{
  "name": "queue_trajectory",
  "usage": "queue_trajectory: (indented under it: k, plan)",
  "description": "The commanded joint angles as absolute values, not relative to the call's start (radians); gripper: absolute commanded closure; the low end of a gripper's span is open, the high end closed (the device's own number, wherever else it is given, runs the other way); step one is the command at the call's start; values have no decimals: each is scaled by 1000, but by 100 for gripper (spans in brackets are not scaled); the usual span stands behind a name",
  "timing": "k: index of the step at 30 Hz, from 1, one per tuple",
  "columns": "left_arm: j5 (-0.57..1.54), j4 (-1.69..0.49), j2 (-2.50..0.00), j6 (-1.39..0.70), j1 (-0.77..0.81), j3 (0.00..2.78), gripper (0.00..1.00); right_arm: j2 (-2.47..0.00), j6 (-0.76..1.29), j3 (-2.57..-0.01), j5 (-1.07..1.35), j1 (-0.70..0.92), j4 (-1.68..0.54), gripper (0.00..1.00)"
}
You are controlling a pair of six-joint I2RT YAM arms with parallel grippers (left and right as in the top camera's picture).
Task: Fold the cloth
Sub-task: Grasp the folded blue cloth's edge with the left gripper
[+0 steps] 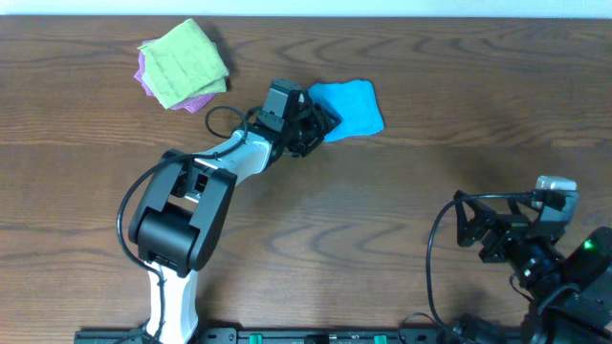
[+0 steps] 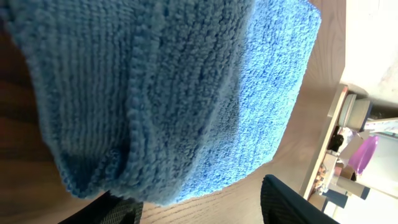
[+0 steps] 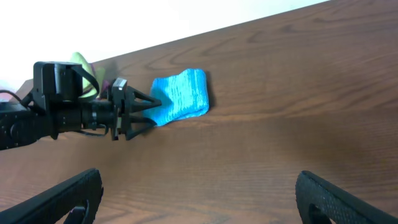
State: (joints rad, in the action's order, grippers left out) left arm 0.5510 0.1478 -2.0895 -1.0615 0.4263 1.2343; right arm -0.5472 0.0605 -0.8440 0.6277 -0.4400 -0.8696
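Cloth [image 1: 352, 107], bright sky-blue and nubbly, is lying on the worktop [image 1: 402, 220] toward the far edge, a little right of the middle. We are seeing it doubled over on itself, with a stitched hem [image 2: 134, 93] running down the upper layer in the left wrist view. We are finding the left hand [image 1: 320, 126] right at the near-left edge of the fabric, its fingers [image 2: 109, 211] standing apart and not clamping anything. The right hand [image 1: 466, 223] is hovering over bare wood at the near right, well apart from the blue fabric, its fingers [image 3: 62, 196] spreading wide and holding nothing. At the far left, a light green cloth [image 1: 184, 59] is resting on a purple cloth [image 1: 145, 76].
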Motion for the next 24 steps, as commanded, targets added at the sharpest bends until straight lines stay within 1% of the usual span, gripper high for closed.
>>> queue_trajectory:
  k: [1, 7, 10, 11, 12, 18, 24]
  plan:
    - [574, 110, -2028, -1020, 419, 1233, 39, -542, 74, -841, 625, -448, -863, 1]
    - [569, 3, -2008, -1009, 420, 1233, 37, -543, 82, -841, 626, -448, -853, 1]
    - [541, -12, -2008, -1009, 429, 1232, 30, -543, 91, -841, 626, -448, -848, 1]
    - [523, -13, -2008, -1010, 435, 1232, 26, -543, 93, -841, 629, -448, -845, 1]
    - [512, -15, -2008, -1010, 440, 1232, 24, -543, 93, -841, 632, -448, -844, 1]
    - [423, -22, -2008, -1010, 465, 1232, 16, -543, 92, -841, 633, -448, -840, 1]
    - [381, 8, -2033, -1010, 466, 1232, 14, -543, 92, -841, 593, -448, -831, 1]
